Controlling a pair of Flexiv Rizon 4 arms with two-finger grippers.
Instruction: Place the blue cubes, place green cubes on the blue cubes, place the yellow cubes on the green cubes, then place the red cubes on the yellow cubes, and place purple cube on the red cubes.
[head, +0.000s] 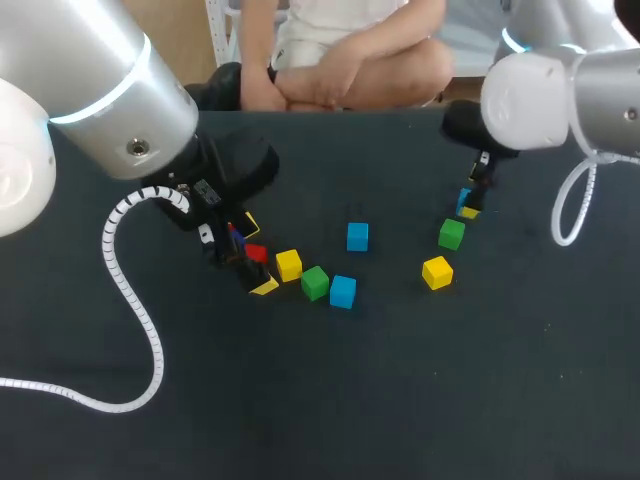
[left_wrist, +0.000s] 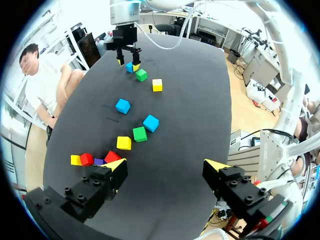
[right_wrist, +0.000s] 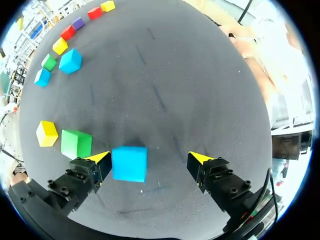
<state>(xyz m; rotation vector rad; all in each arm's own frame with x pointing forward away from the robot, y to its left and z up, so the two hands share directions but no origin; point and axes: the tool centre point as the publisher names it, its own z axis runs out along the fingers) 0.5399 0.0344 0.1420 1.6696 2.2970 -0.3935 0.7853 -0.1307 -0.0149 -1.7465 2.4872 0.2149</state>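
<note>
My right gripper (right_wrist: 150, 159) is open low over the table's far right, with a blue cube (right_wrist: 129, 163) between its fingers, close against one finger and apart from the other. Beside it lie a green cube (right_wrist: 76, 143) and a yellow cube (right_wrist: 47, 133). My left gripper (left_wrist: 166, 167) hangs open and empty over the left middle. Beside one of its fingers lies a row of a red cube (left_wrist: 112, 156), a purple cube (left_wrist: 98, 161), another red (left_wrist: 86, 159) and a yellow (left_wrist: 76, 160). Ahead sit a yellow cube (head: 289, 264), a green cube (head: 315, 282) and two blue cubes (head: 343, 291) (head: 357, 236).
All cubes lie singly on the black table (head: 400, 380); none is stacked. A white coiled cable (head: 130, 300) from my left arm trails over the table's left side. A person sits just past the far edge, not touching the table.
</note>
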